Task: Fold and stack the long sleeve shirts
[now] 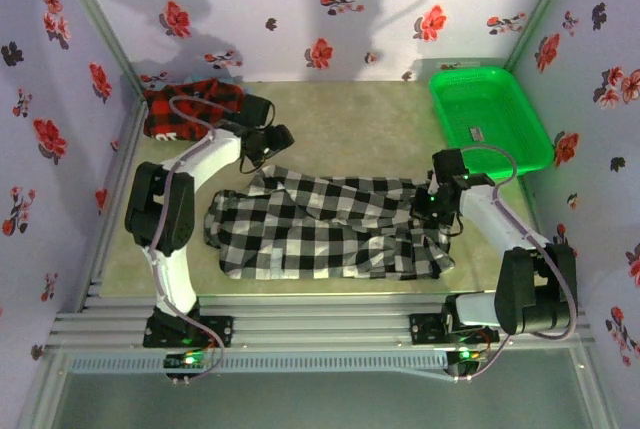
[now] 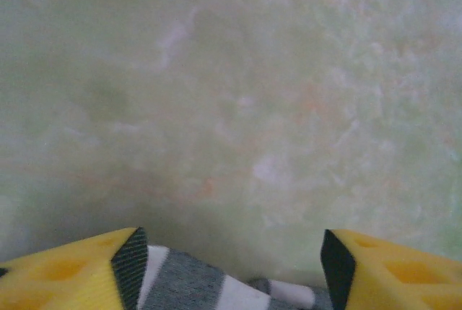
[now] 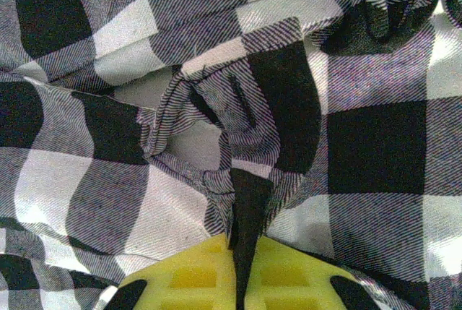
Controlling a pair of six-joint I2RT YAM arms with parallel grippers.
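At the far left corner of the desk [image 1: 350, 119] lies the red-and-black plaid shirt [image 1: 190, 109], folded into a compact bundle, well apart from the work in the middle.

Just to its right, the left arm reaches over to the far edge of the black-and-white checked shirt [image 1: 320, 234]. The left hand [image 1: 268, 149] points down at that edge. In its wrist view the left hand [image 2: 231, 252] stands with its yellow fingers [image 2: 72, 274] apart; a strip of checked cloth [image 2: 188, 288] lies between them, not pinched, and bare desk [image 2: 231, 108] stretches beyond.

The checked shirt is spread across the middle of the desk, lying left to right, with wrinkles and overlapping layers.

At the shirt's right end sits the right hand [image 1: 432, 204]. Its wrist view shows the right hand [image 3: 249, 201] narrowed until the two pads meet, with a puckered fold of checked cloth [image 3: 361, 136] gathered at the tip, so it appears to pinch the shirt.

At the far right stands a green plastic basket [image 1: 445, 114], touching nothing.

The step in hand looks like taking hold of the checked shirt at two places for a fold. Next, the left hand needs to close firmly on the far edge, so both hands can lift together and lay the cloth over itself evenly. The plaid shirt is already folded, and the stack is begun.
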